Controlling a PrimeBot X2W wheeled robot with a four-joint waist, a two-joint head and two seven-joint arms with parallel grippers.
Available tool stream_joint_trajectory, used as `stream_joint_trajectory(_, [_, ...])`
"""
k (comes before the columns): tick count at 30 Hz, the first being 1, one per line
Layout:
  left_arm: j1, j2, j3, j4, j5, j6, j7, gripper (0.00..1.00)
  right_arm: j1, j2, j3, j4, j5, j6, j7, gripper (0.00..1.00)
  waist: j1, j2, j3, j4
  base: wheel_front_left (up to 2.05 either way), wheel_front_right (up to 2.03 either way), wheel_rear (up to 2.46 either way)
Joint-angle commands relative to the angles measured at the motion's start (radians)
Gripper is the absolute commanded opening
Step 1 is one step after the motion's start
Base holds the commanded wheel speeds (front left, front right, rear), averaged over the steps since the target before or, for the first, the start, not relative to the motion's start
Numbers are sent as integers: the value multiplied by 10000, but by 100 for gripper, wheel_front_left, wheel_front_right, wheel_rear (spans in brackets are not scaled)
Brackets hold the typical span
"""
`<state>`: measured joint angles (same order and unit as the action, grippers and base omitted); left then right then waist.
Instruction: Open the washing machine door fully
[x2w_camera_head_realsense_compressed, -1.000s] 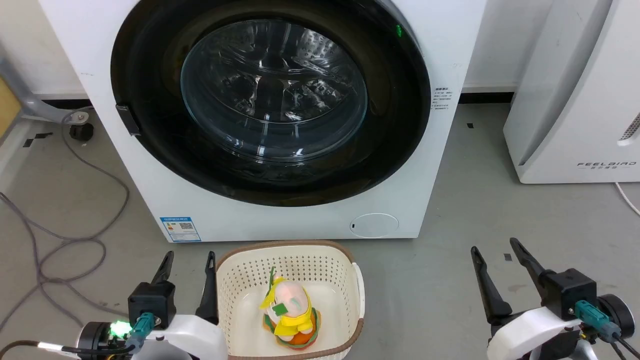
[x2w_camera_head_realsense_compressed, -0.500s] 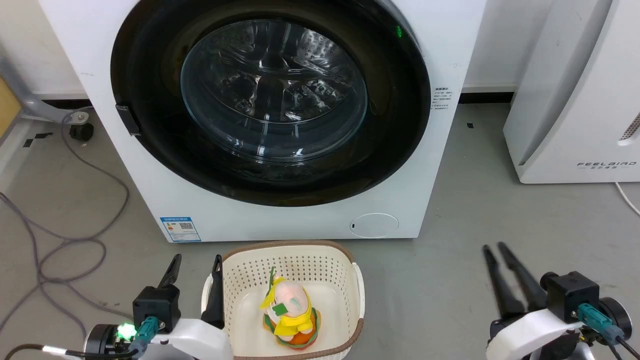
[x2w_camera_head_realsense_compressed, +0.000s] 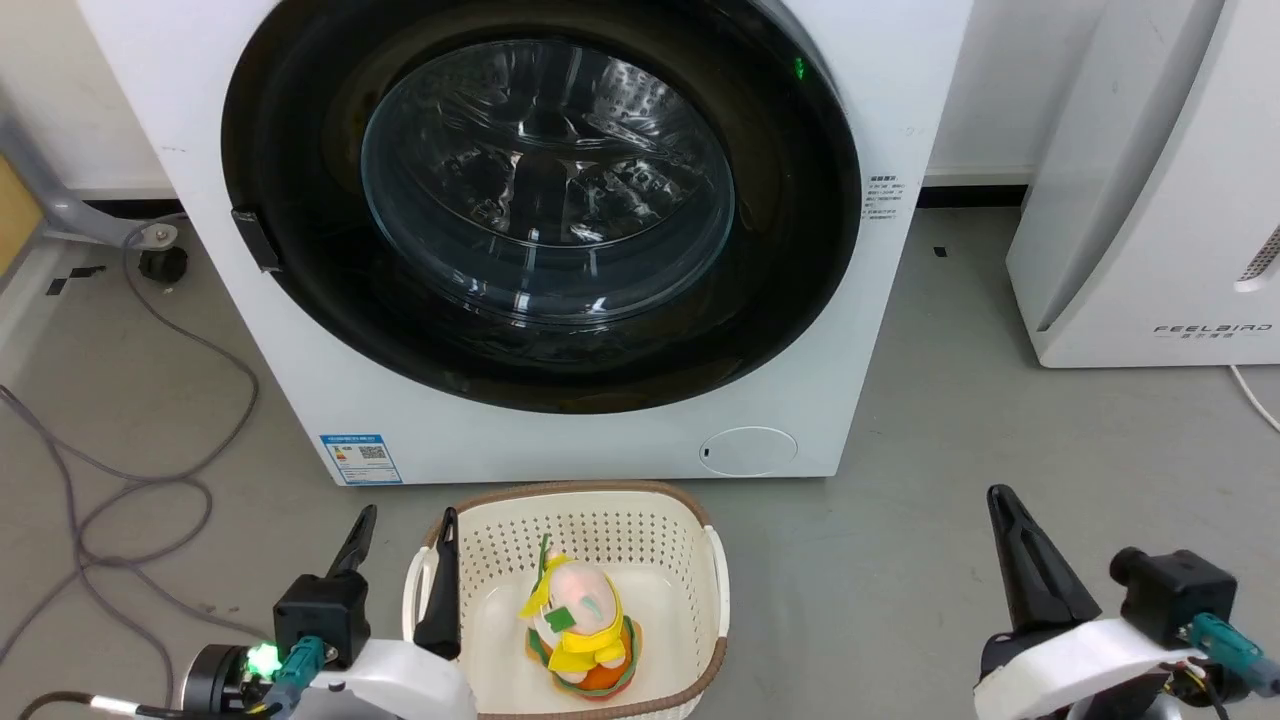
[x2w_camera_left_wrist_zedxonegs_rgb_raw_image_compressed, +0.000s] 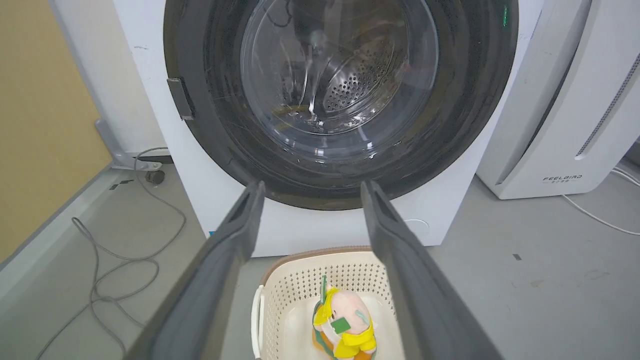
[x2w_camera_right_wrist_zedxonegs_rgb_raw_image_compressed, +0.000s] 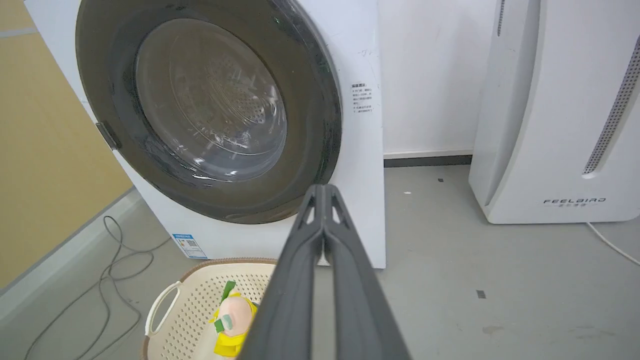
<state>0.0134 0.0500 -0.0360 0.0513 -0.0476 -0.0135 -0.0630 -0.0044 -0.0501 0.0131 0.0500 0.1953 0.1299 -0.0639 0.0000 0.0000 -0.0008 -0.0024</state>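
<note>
Floor (x2w_camera_head_realsense_compressed: 900, 560) is plain grey, with loose cables (x2w_camera_head_realsense_compressed: 120, 500) at my left. I see the washing machine door (x2w_camera_head_realsense_compressed: 545, 200) closed straight ahead, a basket (x2w_camera_head_realsense_compressed: 575, 488) on the floor just before it. My left end effector (x2w_camera_head_realsense_compressed: 409, 512) hangs spread by the basket's rim; the right end effector (x2w_camera_head_realsense_compressed: 998, 492) is clenched on nothing, near a white appliance (x2w_camera_head_realsense_compressed: 1150, 200).

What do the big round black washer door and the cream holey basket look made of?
The round black washing machine door: glossy reflective ring, probably plastic or coated glass; clear bulging centre looks like glass, the drum showing through. The cream perforated basket: matte moulded plastic, likely, given its even holes.
</note>
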Motion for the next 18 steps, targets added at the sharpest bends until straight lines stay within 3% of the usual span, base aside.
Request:
stream_joint_trajectory(1, [-224,2,-46,39,-83,-57,-117,100,65,0,63,44,427,2,-102,0,0,0,-3,-1,0,0,0])
stream_joint_trajectory(18, [-343,2,-265,170,-326,-144,-472,100,-425,0,-189,-133,5493,3,-461,0,0,0,64,17,0,0,0])
